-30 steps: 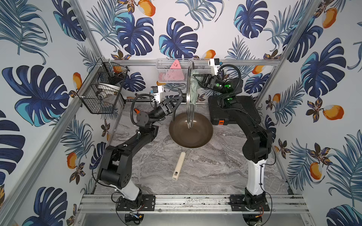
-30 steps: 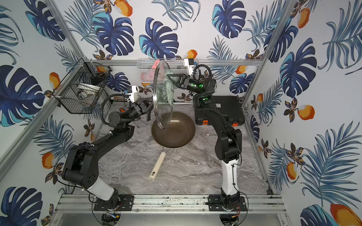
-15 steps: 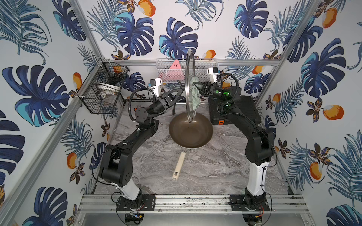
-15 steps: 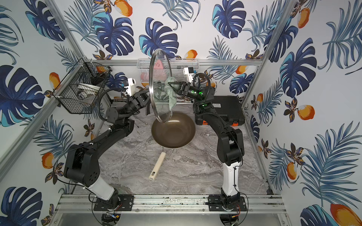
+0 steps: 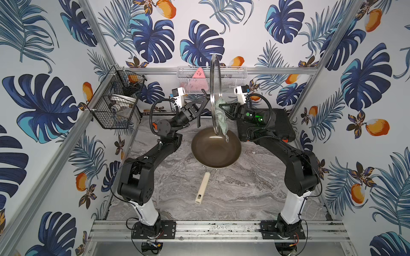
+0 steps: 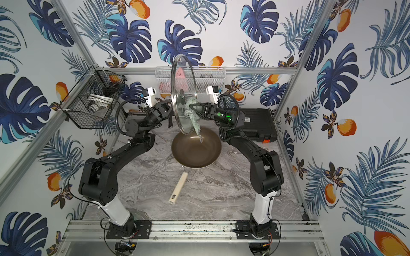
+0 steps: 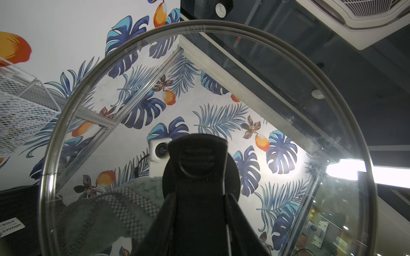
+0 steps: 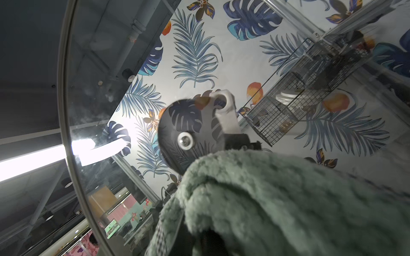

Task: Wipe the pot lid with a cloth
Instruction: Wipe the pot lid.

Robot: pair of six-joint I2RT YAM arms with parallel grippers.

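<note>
The pot lid point(image 5: 214, 88) point(image 6: 180, 75) stands on edge in the air above the pan, its glass facing both wrist cameras point(image 7: 266, 88) point(image 8: 93, 88). My left gripper point(image 5: 205, 100) point(image 6: 171, 104) point(image 7: 198, 199) is shut on the lid's black handle point(image 7: 197, 159). My right gripper point(image 5: 222, 108) point(image 6: 192, 108) is shut on the pale green cloth point(image 5: 222, 120) point(image 6: 195, 124) point(image 8: 277, 199), pressing it against the lid's underside just below the centre screw. The cloth's tail hangs down toward the pan. Through the glass the cloth point(image 7: 106, 212) shows checked. It hides the right fingers in the right wrist view.
A brown frying pan point(image 5: 216, 150) with a cream handle point(image 5: 202, 188) lies on the marble table right under the lid. A black case point(image 5: 277, 124) sits at the back right. A black wire basket point(image 5: 115, 104) hangs on the left wall, a white mesh shelf point(image 5: 233, 75) on the back wall.
The left arm has lifted the lid higher above the pan. The right gripper has slid the cloth down the glass, from near the top toward the centre.
</note>
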